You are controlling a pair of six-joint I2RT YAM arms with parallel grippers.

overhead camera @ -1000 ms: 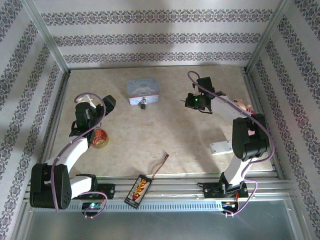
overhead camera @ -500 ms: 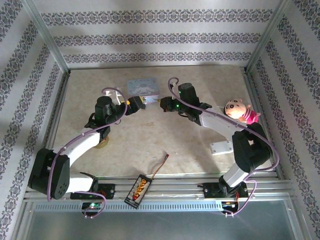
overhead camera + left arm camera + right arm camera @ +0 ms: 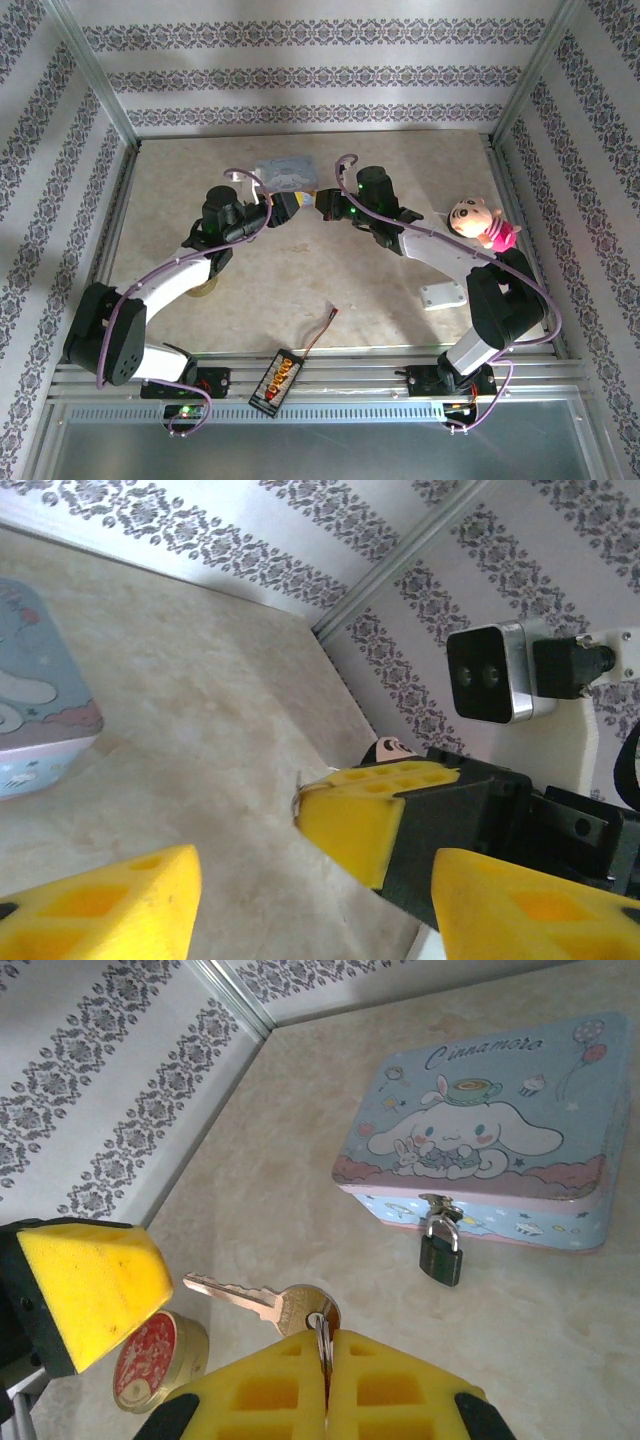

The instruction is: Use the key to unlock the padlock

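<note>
right gripper [image 3: 327, 1357] pinched on key [image 3: 250, 1298], bow in plain view | left gripper [image 3: 315, 880] fingers apart, empty | padlock [image 3: 441, 1252] hanging on tin [image 3: 480, 1130]

The right gripper [image 3: 327, 1345] at 6 o'clock has its yellow fingers pressed together on the key [image 3: 262, 1300], whose blade points toward 10 o'clock. At 4 o'clock the padlock [image 3: 441, 1252] hangs from the pale-blue tin [image 3: 480, 1130]. A round red-lidded pot [image 3: 150, 1360] sits on the bench [image 3: 300, 1160] at 8 o'clock.
</note>
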